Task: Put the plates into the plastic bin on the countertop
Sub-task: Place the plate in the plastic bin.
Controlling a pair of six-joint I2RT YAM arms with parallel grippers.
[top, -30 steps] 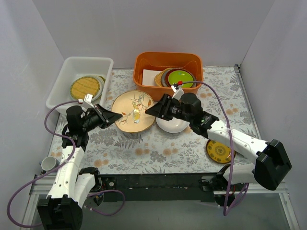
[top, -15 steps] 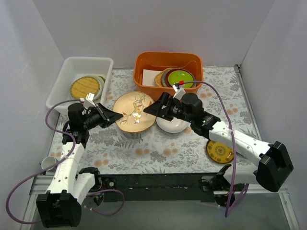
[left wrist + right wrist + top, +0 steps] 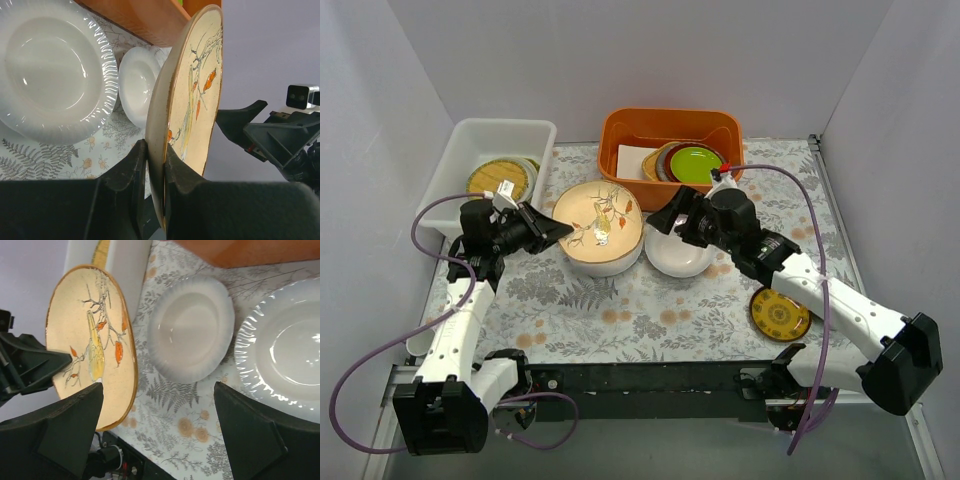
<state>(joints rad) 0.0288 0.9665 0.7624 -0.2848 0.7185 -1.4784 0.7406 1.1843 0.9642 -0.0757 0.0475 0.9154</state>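
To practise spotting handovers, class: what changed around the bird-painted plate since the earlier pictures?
The right pincer let go of the cream bird plate and drew back rightward, open. The left pincer, shut on its rim, still holds it up, tilted on edge. The plastic bin, orange tub and small gold plate stayed put.

One camera looks down from high behind; both close wrist cameras face the cream plate [image 3: 192, 100] [image 3: 92, 345] from opposite sides.

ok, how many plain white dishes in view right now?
2. One white dish sits on the countertop, partly beneath the raised cream plate; the second white dish lies just right of it. Stacks in the white bin and orange tub may hide more.
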